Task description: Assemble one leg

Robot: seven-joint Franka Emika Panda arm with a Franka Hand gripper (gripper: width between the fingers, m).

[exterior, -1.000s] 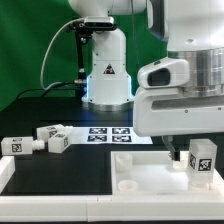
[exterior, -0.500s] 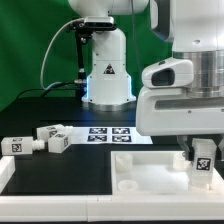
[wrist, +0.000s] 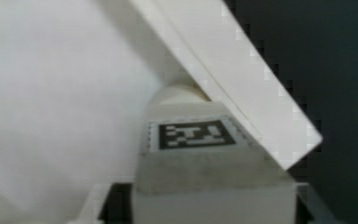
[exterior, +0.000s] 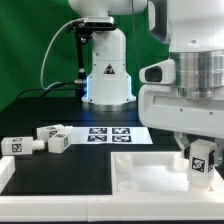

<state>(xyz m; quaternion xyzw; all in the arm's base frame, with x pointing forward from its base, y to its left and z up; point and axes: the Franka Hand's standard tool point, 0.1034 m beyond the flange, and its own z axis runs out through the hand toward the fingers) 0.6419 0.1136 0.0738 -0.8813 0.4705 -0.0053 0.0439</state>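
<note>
Edges: the large white square tray-like piece with a raised rim [exterior: 150,172] lies on the black desk [exterior: 60,178] toward the exterior view's right. In the wrist view that rim [wrist: 229,75] runs as a slanted white bar just beside the held part's tip, so the room there is tight.
Open room: a broad stretch of dark desk lies on the exterior view's left of the tray. The small white tagged loose blocks [exterior: 54,138] lie beyond it, well apart from the pincer and next to the thin flat white marker board [exterior: 110,133].
Leg: the small white stubby rectangular leg with a black-and-white square tag [exterior: 201,160] is at the tray's corner on the exterior view's right, inside the rim. Whether its lower end touches the tray floor cannot be told.
Axis: the leg's long axis stands near upright with a slight tilt. Its lower end points down into the tray, and a tagged face is turned to the exterior camera.
Pincer: the white two-finger pincer [exterior: 196,149] comes down from above and is closed on the leg, which sits directly between its jaws and sticks out below them.
</note>
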